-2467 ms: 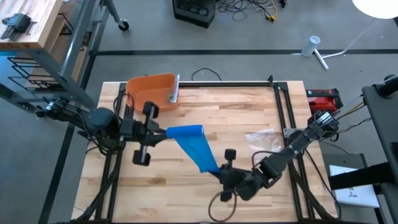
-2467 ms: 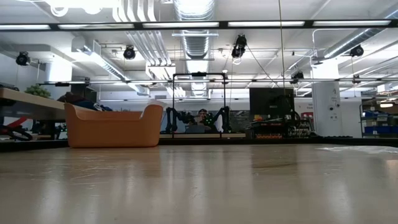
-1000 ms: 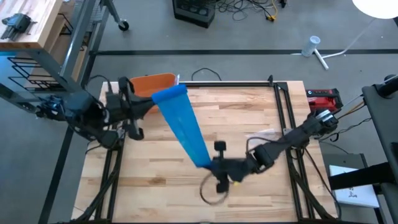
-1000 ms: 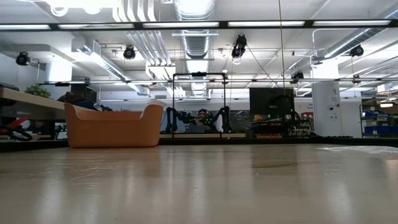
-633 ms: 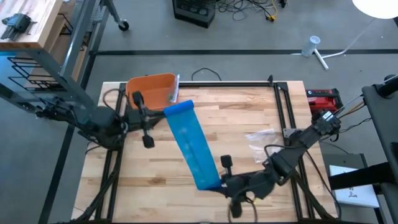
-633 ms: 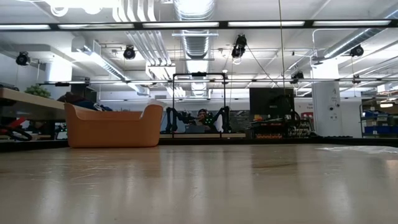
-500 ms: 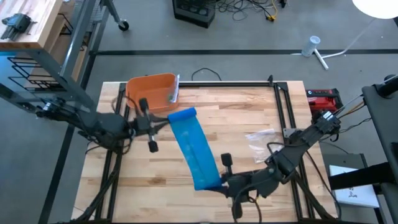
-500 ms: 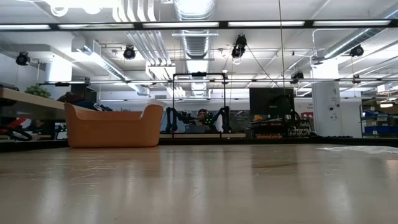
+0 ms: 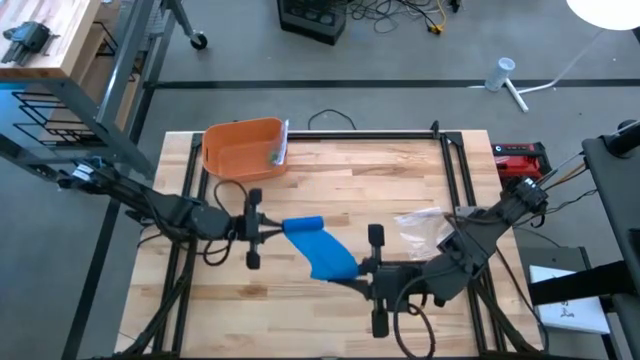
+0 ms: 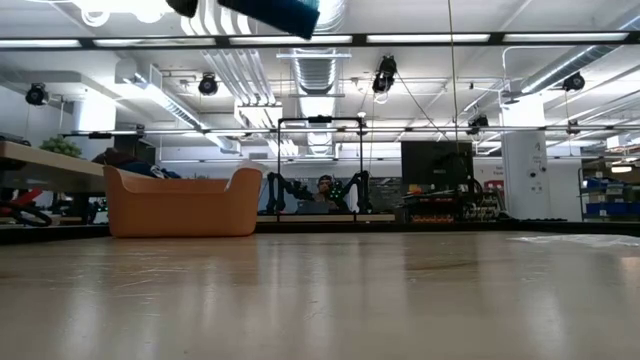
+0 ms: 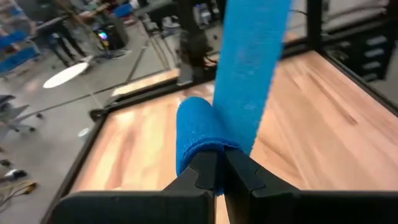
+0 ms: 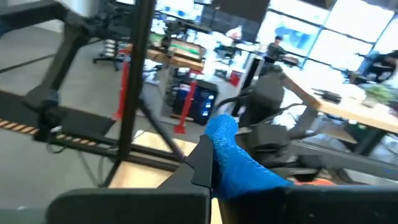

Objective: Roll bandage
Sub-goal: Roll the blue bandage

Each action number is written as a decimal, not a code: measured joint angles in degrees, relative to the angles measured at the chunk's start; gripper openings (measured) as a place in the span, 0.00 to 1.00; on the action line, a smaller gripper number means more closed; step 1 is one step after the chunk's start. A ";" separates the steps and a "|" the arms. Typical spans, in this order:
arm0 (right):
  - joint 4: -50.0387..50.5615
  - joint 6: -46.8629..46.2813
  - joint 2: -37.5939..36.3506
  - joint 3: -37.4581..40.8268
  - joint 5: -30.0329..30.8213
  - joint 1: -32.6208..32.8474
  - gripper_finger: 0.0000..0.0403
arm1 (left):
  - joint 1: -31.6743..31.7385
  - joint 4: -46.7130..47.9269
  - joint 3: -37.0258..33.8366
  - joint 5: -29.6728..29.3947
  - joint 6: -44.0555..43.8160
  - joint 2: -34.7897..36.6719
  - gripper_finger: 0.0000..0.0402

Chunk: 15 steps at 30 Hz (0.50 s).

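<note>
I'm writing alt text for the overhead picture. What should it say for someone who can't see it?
Seen from above, two dark robot arms hold a blue bandage between them over a wooden table: the left claw grips one end, the right claw the other. An orange bin sits at the table's far left corner, and a clear wrapper lies on the right.

Center frame, the blue bandage [image 9: 318,247] stretches between both arms, above the table. An orange bin [image 9: 243,149] fills the upper left; clear plastic wrap [image 9: 425,225] lies right. Bare wood elsewhere.

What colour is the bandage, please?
The bandage is bright blue, shown best in the left wrist view.
</note>
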<state>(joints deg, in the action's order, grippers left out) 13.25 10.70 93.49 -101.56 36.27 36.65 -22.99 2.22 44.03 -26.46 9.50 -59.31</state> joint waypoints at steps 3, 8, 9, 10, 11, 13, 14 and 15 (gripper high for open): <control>1.79 -0.56 0.00 -0.60 1.96 -0.76 0.00 | -2.24 0.82 0.26 0.80 0.03 -0.90 0.00; 4.57 -2.41 -0.02 -1.20 3.26 -2.99 0.00 | -7.88 0.88 2.12 1.81 0.02 -3.22 0.00; 4.84 -2.51 -0.02 -1.20 3.31 -3.50 0.00 | -9.14 0.84 2.58 1.83 0.02 -3.83 0.00; 5.10 -2.45 -0.02 -1.20 3.70 -3.97 0.00 | -10.49 1.01 3.13 1.88 0.03 -4.58 0.00; 5.28 -2.19 -0.02 -1.20 4.28 -4.49 0.00 | -11.73 1.20 3.75 1.88 0.03 -5.33 0.00; 5.84 -1.53 -0.04 -1.19 5.55 -5.43 0.00 | -13.98 1.45 5.28 1.86 -0.03 -7.03 0.00; 6.20 -1.52 -0.04 -1.13 5.97 -6.03 0.00 | -15.04 1.59 6.11 1.84 -0.13 -7.99 0.00; 6.60 -1.86 -0.01 -0.99 6.05 -6.68 0.00 | -15.92 1.73 7.00 1.84 -0.13 -8.97 0.00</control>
<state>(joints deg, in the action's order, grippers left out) 19.85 8.84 93.48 -102.55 42.33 29.98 -38.90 3.95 51.03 -24.62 9.37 -68.29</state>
